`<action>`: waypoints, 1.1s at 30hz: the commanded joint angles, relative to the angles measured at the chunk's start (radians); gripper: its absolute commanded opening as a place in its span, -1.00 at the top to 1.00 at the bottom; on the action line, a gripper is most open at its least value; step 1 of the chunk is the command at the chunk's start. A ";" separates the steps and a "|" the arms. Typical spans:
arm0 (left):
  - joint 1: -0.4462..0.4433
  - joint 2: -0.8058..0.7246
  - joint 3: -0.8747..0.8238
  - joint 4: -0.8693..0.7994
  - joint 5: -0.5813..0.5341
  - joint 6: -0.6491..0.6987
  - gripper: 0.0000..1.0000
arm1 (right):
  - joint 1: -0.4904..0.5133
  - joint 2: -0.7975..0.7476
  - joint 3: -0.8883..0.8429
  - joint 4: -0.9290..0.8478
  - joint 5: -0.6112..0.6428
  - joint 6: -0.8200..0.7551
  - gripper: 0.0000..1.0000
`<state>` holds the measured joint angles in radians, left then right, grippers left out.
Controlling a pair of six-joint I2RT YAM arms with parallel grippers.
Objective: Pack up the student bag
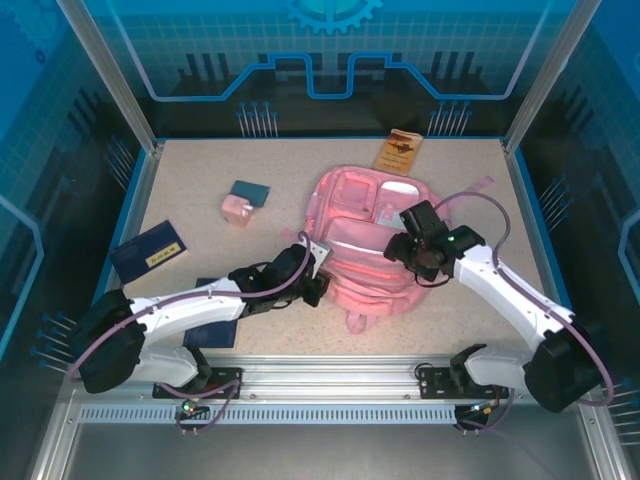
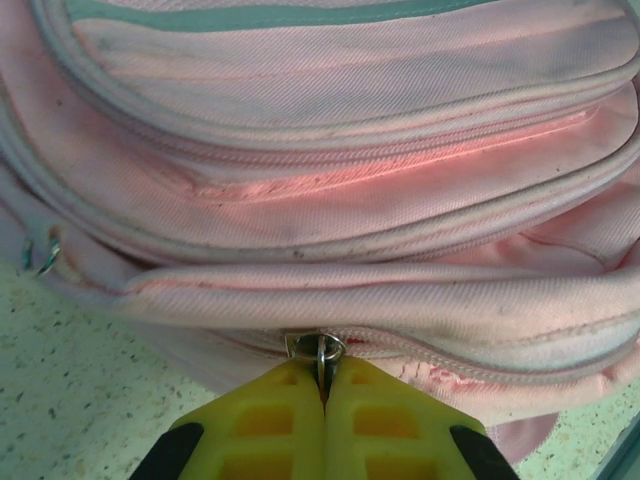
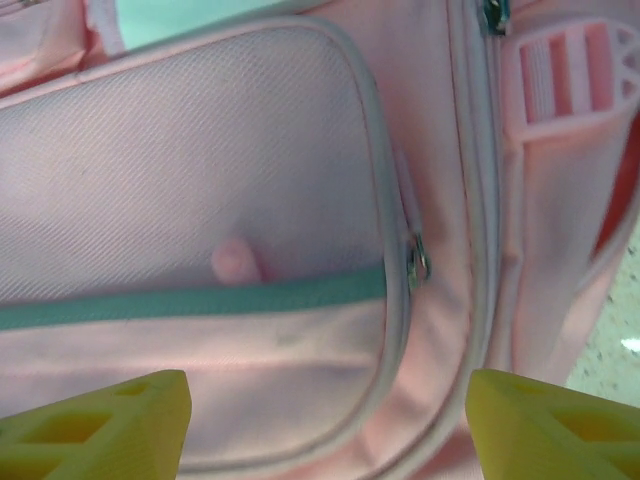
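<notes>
The student bag, a pink fabric backpack, lies flat in the middle of the table. At its near-left edge my left gripper is shut on a metal zipper pull, the yellow fingertips pressed together around the ring. The bag's zip seams run across the left wrist view. My right gripper hovers over the bag's right half, open, its yellow fingers wide apart with nothing between them. Below it are the front pocket, a teal band and another small zip pull.
A dark blue book lies at the left, another partly under my left arm. A small pink item and a teal booklet sit at the back left. A brown booklet lies behind the bag.
</notes>
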<state>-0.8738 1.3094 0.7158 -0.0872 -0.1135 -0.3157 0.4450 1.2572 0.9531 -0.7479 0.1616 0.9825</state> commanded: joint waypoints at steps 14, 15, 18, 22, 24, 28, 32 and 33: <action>-0.004 -0.107 -0.055 -0.009 -0.028 -0.064 1.00 | -0.093 0.552 0.221 0.461 -0.480 -0.281 -0.31; -0.004 -0.103 -0.056 -0.001 -0.018 -0.065 1.00 | -0.099 0.596 0.262 0.473 -0.506 -0.299 -0.28; -0.004 -0.082 -0.042 0.016 0.006 -0.065 1.00 | -0.114 0.684 0.367 0.473 -0.546 -0.340 -0.19; -0.004 -0.048 -0.014 0.026 0.019 -0.059 1.00 | -0.136 0.626 0.403 0.402 -0.501 -0.350 -0.20; -0.004 -0.031 -0.001 0.035 0.026 -0.053 1.00 | -0.150 0.551 0.401 0.303 -0.427 -0.346 -0.22; -0.004 0.016 0.026 0.057 0.044 -0.040 1.00 | -0.162 0.358 0.320 0.148 -0.355 -0.298 -0.28; -0.004 0.065 0.060 0.083 0.050 -0.034 1.00 | -0.147 0.172 0.147 0.130 -0.435 -0.168 -0.30; -0.004 0.076 0.068 0.088 0.056 -0.034 1.00 | -0.139 0.138 0.103 0.141 -0.462 -0.126 -0.30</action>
<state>-0.8738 1.3617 0.7265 -0.0803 -0.0883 -0.3637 0.2913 1.4528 1.1587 -0.5217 -0.2474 0.7479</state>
